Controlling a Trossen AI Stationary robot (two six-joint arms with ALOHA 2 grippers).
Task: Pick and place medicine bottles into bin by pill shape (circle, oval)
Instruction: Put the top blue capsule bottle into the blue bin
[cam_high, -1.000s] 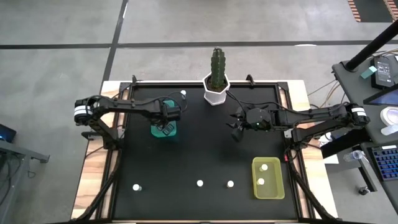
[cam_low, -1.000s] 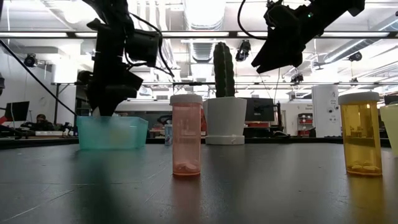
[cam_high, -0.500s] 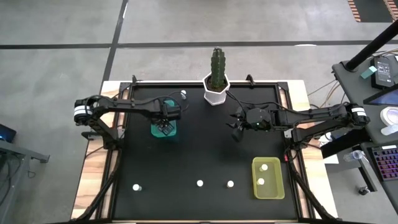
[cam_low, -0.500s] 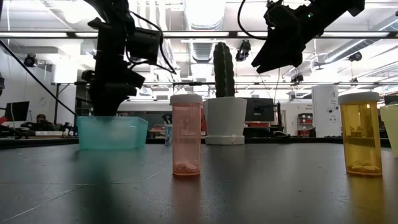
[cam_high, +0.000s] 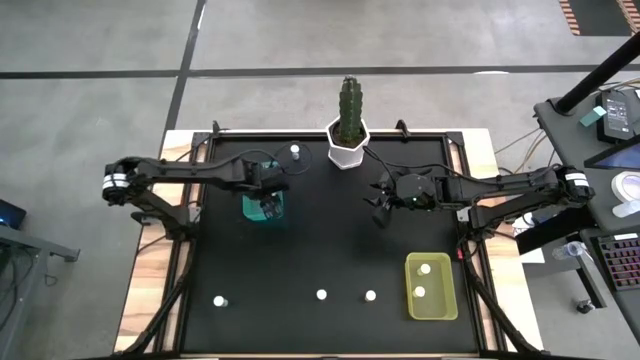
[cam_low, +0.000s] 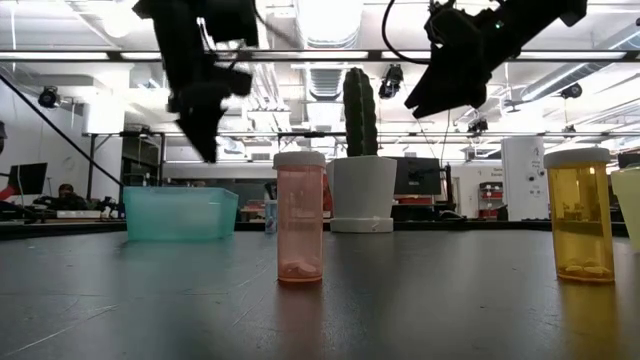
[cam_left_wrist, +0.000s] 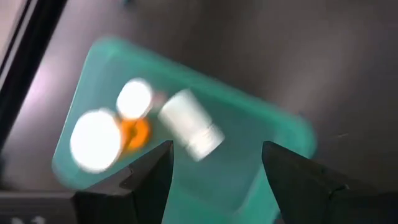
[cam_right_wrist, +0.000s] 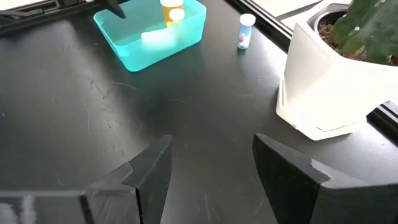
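My left gripper (cam_left_wrist: 214, 180) hangs open above the teal bin (cam_high: 264, 208), touching nothing. In that bin two medicine bottles stand upright with white caps (cam_left_wrist: 135, 98) and a third, white one (cam_left_wrist: 189, 122) lies on its side. My right gripper (cam_right_wrist: 214, 180) waits open above the table's middle right (cam_high: 380, 207). The yellow bin (cam_high: 431, 288) at the near right holds two bottles. Three bottles (cam_high: 321, 294) stand in a row near the front edge. One small bottle (cam_high: 295, 151) stands at the far edge. In the low view a pink bottle (cam_low: 300, 217) and an orange one (cam_low: 578, 215) stand upright.
A white hexagonal pot with a cactus (cam_high: 347, 140) stands at the far middle edge, between the two arms. The black table top (cam_high: 320, 240) between the bins and the front row of bottles is bare.
My left gripper has risen from inside the teal bin to well above its rim, turning somewhat as it rose. My right arm has kept still.
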